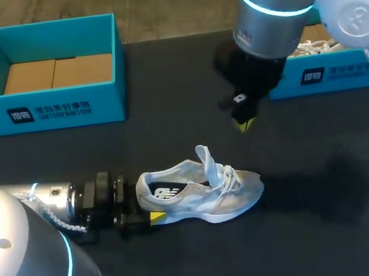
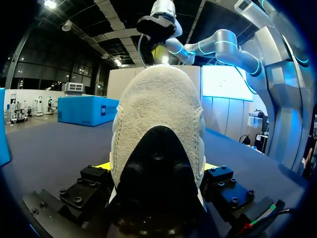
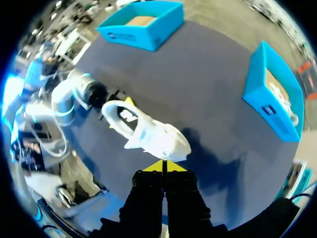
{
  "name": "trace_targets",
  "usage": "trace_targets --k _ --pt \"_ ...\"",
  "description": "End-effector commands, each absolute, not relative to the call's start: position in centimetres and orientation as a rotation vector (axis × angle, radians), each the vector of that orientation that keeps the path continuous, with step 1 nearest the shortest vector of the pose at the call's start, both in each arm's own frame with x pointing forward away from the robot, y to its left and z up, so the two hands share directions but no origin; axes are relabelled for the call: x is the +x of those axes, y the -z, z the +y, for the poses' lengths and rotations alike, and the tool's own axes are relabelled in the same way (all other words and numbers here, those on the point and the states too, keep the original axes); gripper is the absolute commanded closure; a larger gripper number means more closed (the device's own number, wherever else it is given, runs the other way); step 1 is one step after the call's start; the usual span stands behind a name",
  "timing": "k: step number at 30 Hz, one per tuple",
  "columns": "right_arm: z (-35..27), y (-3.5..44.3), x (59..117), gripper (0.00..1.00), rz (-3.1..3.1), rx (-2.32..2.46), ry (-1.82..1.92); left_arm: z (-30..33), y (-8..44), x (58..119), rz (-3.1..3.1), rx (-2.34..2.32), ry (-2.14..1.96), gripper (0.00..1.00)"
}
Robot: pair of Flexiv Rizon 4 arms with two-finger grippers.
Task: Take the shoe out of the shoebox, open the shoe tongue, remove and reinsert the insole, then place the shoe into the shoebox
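Table [image 1: 328, 228] is carrying 2 blue boxes along its far edge: the left shoebox [image 1: 47, 100] is showing only a bare cardboard floor, and the right shoebox [image 1: 337, 77] is holding something white with laces. The shoe [image 1: 201, 193] is lying out of both, near the middle, with its heel pointing left. The left gripper [image 1: 142, 203] is pinching that heel from 2 sides. The right gripper [image 3: 163, 167] is hovering above the shoe and slightly beyond it, touching nothing, its yellow tips pressed together.

Trouble is likely lying in that single hold. If the right fingers are coming down without spreading first, they are risking pushing the raised tongue [image 1: 207, 162] flat instead of catching it. A hard pull there, or on the dark insole [image 1: 167, 192], is probably going to twist the shoe out of the heel grip.
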State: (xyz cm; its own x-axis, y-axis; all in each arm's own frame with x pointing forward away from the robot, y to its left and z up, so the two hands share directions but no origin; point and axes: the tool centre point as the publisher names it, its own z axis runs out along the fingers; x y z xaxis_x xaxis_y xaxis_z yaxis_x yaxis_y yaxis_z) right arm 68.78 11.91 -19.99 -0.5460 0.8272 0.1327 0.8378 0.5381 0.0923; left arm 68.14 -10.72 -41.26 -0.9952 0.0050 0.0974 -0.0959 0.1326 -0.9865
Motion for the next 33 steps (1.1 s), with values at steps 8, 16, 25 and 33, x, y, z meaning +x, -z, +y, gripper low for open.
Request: trace_targets --k 8,16,25,33 --pt "13.4 20.9 68.9 1.0 -2.747 -1.274 0.219 -10.7 41.2 68.0 -2.306 0.095 -2.019 1.0" --pt "17.2 21.2 69.6 1.0 -2.871 -1.106 0.095 -10.7 41.2 68.0 -2.306 0.095 -2.019 1.0" --pt "24.7 20.6 71.4 1.0 -3.056 -0.498 -0.199 -10.7 41.2 68.0 -2.306 0.095 -2.019 1.0" --pt "26.6 20.5 71.3 1.0 -3.054 -0.184 -0.295 -10.7 41.2 68.0 -2.306 0.095 -2.019 1.0"
